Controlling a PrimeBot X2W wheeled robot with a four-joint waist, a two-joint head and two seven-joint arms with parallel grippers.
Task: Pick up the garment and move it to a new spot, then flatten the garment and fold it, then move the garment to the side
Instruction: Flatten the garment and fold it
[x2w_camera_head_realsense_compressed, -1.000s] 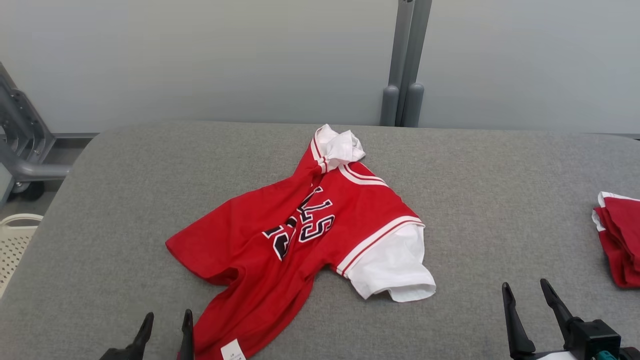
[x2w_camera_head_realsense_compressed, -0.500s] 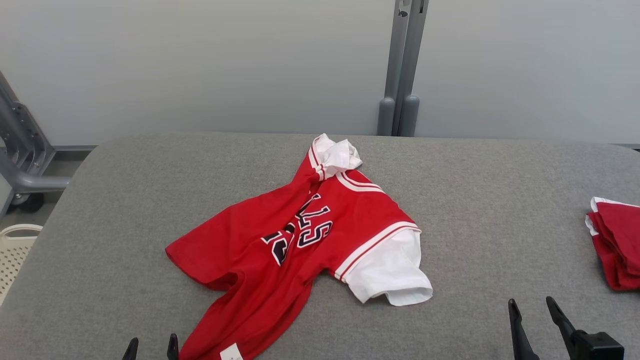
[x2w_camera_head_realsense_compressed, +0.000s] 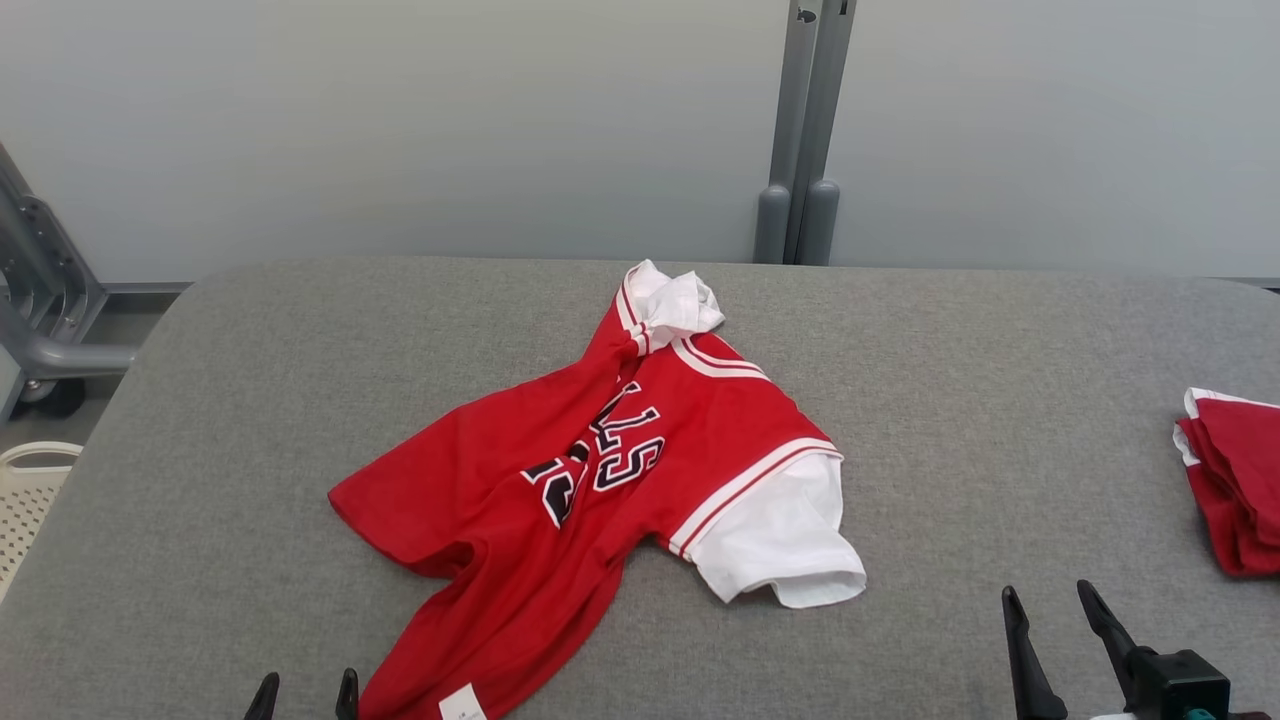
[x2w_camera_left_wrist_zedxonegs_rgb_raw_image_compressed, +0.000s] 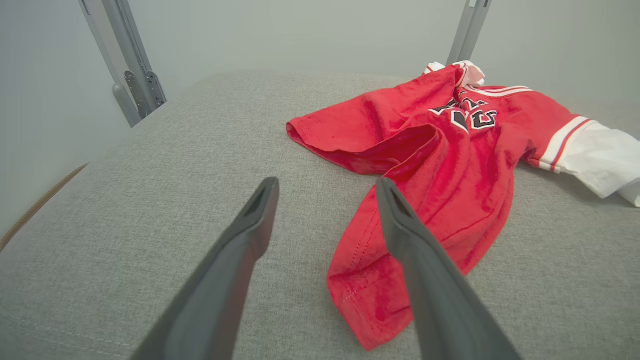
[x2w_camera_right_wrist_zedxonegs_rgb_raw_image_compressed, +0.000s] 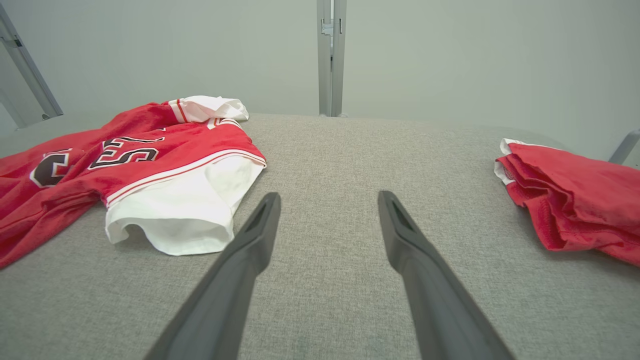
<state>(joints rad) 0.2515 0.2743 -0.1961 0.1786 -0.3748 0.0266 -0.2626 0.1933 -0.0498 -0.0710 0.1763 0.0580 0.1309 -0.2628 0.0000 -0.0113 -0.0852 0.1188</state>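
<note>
Jersey (x2w_camera_head_realsense_compressed: 600, 470) crumpled on worktop (x2w_camera_head_realsense_compressed: 950, 400). Left gripper (x2w_camera_head_realsense_compressed: 307, 682), right gripper (x2w_camera_head_realsense_compressed: 1046, 590): fingers apart, empty. Head view catches basket (x2w_camera_head_realsense_compressed: 25, 490); right wrist view, folded pile (x2w_camera_right_wrist_zedxonegs_rgb_raw_image_compressed: 575, 200)

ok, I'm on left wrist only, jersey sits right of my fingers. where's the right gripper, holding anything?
Observer: The right gripper is open and empty, near the table's front edge, right of the jersey's white sleeve.
Operator: anything else on that side?
Observer: A second red garment lies at the far right edge, apart from the jersey.
Operator: and off my left?
Observer: A white perforated basket stands beside the table's left end, below its top.
</note>
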